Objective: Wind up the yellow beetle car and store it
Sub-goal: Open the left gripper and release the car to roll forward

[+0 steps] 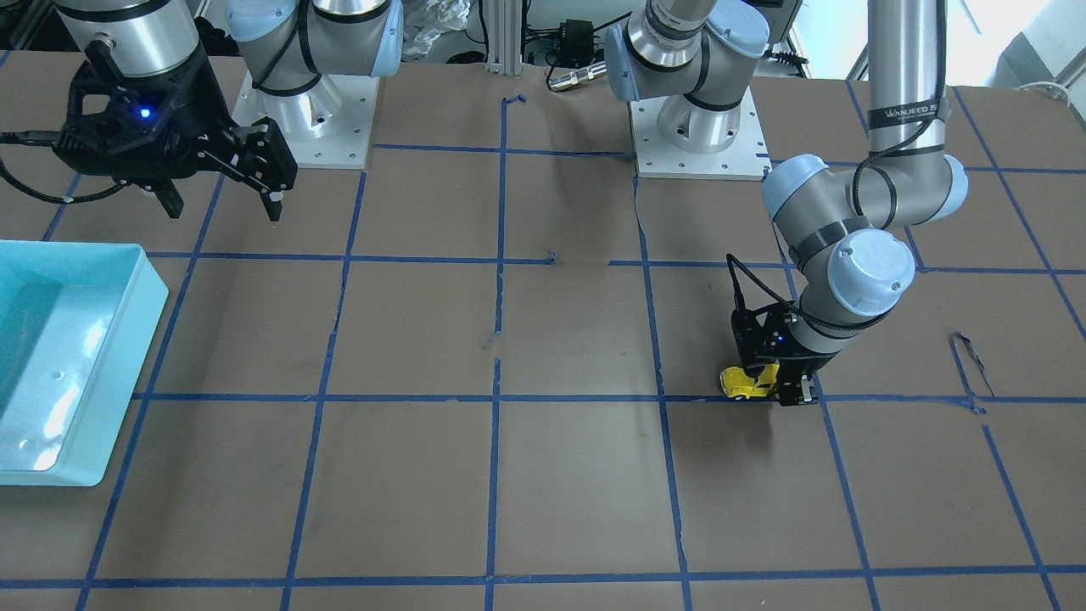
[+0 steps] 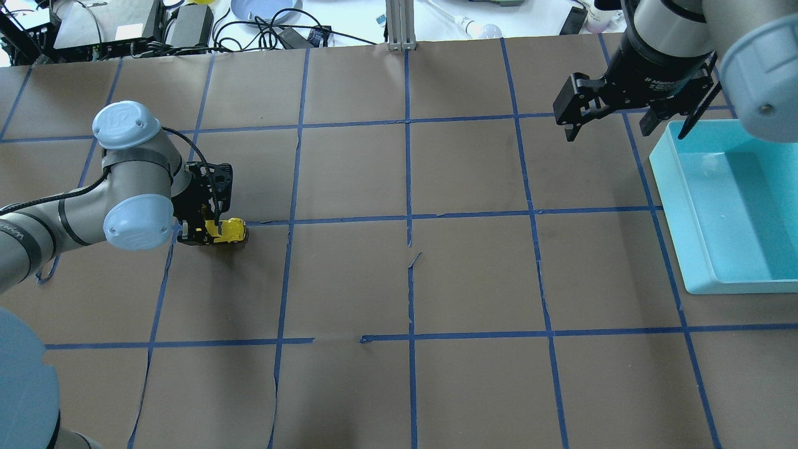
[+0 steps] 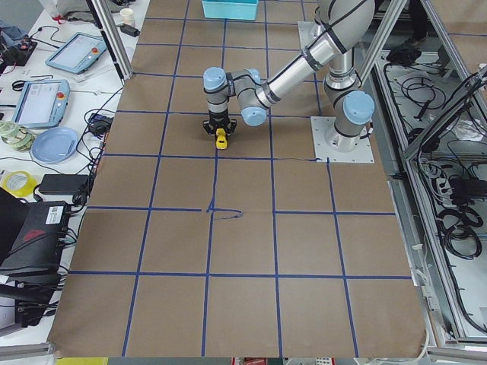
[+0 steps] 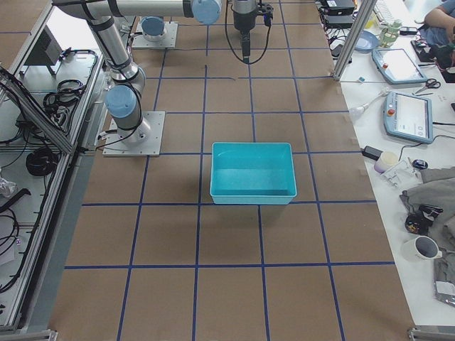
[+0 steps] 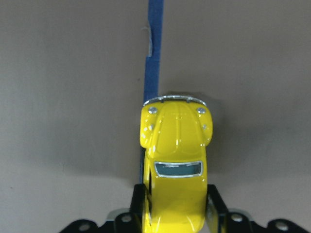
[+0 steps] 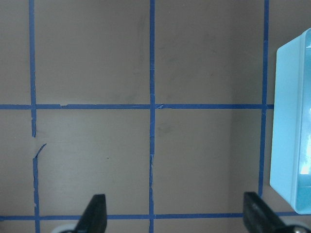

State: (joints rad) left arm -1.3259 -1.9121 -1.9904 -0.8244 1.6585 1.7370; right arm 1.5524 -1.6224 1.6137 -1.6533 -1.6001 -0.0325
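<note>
The yellow beetle car (image 5: pixel 176 165) rests on the brown table on a blue tape line, gripped at its rear by my left gripper (image 5: pixel 176 213), whose fingers press both sides. It shows in the overhead view (image 2: pixel 229 230), the front-facing view (image 1: pixel 747 382) and the left view (image 3: pixel 221 138). My left gripper (image 2: pixel 209 232) is low at the table. My right gripper (image 2: pixel 608 125) hangs open and empty above the table beside the turquoise bin (image 2: pixel 735 206); its fingers (image 6: pixel 95 216) stand wide apart.
The turquoise bin (image 1: pixel 72 356) holds nothing that I can see and sits at the robot's right side of the table (image 4: pixel 252 172). Blue tape lines (image 2: pixel 408 218) grid the brown table. Cables, tablets and clutter lie beyond the table's far edge.
</note>
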